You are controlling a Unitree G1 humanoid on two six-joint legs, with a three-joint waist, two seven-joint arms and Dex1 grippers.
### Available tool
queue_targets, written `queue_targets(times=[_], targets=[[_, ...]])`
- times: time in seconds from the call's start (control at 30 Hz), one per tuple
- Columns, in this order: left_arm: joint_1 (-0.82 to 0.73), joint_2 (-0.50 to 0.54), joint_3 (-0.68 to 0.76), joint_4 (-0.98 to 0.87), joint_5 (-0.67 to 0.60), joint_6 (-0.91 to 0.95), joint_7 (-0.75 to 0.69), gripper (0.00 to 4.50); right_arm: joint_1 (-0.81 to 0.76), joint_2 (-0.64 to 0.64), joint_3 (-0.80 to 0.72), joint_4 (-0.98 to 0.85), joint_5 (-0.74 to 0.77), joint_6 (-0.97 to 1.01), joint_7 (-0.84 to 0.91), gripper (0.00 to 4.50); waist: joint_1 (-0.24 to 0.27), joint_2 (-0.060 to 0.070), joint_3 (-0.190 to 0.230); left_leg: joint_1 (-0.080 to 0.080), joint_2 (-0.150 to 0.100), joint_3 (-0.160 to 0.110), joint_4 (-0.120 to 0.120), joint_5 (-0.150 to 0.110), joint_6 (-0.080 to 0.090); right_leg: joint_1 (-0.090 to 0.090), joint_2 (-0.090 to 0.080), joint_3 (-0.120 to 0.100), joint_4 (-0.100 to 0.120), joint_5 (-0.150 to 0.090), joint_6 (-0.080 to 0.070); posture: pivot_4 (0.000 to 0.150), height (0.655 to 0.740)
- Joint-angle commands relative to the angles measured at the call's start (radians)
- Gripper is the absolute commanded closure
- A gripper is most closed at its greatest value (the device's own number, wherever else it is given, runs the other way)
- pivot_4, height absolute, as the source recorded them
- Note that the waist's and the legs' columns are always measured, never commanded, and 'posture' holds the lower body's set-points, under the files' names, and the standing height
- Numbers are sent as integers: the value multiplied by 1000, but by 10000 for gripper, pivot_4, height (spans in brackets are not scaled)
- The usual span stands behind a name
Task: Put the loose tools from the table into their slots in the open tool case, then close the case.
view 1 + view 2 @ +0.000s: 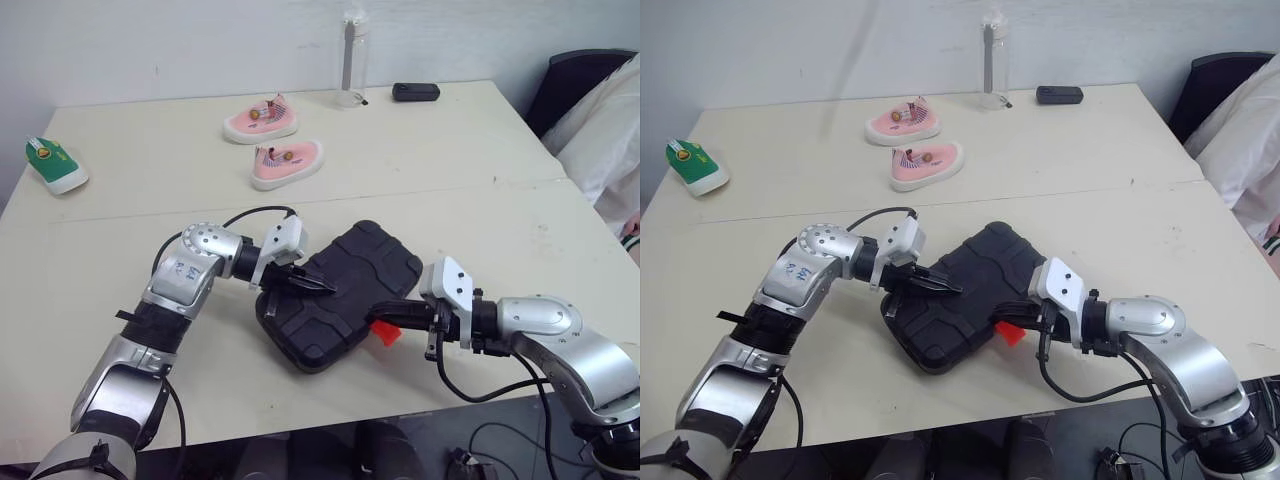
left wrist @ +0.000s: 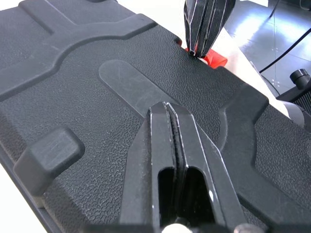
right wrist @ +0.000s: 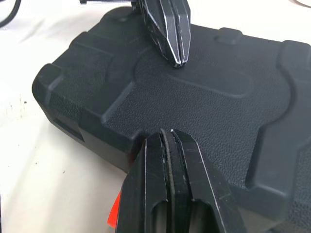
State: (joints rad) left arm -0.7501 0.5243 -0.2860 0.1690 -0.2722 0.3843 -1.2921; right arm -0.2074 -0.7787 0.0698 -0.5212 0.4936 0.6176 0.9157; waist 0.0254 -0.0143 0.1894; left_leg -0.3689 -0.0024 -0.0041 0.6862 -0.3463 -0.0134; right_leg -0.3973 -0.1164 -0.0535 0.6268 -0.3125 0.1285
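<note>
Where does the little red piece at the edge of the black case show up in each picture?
Left eye view: red piece at the black case's near edge.
Right eye view: same near edge.
Left wrist view: just behind the right gripper's tip.
Right wrist view: beside that gripper, at the case's edge.
Shared landmark: the black case itself.

Red tab (image 1: pixel 386 334) half hidden by right gripper (image 1: pixel 374 311), white-clad person (image 1: pixel 608 130) cut by right edge, far dark object (image 1: pixel 415 92) unidentifiable
</note>
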Motion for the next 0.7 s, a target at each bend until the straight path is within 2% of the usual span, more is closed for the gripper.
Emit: queue_targets(times=[0.03, 0.23, 0.4, 0.7], targets=[[-4, -5, -20, 16, 27, -1, -3, 44889, 35, -38, -34, -49, 20, 16, 16, 45000, 1, 0, 0, 0, 0, 0, 0, 0, 0, 0, 0, 0, 0, 0, 0, 1500, 7269], [-19, -16, -24, 38, 35, -22, -13, 44889, 132, -122, -124, -95, 64, 41, 44, 45000, 1, 0, 0, 0, 0, -1, 0, 0, 0, 1, 0, -1, -1, 0, 0, 1500, 7269], [-27, -27, -28, 51, 38, -38, -19, 44889, 183, -142, -139, -100, 65, 43, 44, 45000, 1, 0, 0, 0, 0, -1, 0, 0, 0, 1, 0, -1, 0, 0, 0, 1500, 7269], [-32, -57, -58, 42, 91, -66, -6, 44889, 170, -58, 24, -18, -49, -20, 2, 45000, 2, 0, 0, 0, -1, -1, 1, 0, 0, 2, 0, -1, -1, 0, 0, 1500, 7269]])
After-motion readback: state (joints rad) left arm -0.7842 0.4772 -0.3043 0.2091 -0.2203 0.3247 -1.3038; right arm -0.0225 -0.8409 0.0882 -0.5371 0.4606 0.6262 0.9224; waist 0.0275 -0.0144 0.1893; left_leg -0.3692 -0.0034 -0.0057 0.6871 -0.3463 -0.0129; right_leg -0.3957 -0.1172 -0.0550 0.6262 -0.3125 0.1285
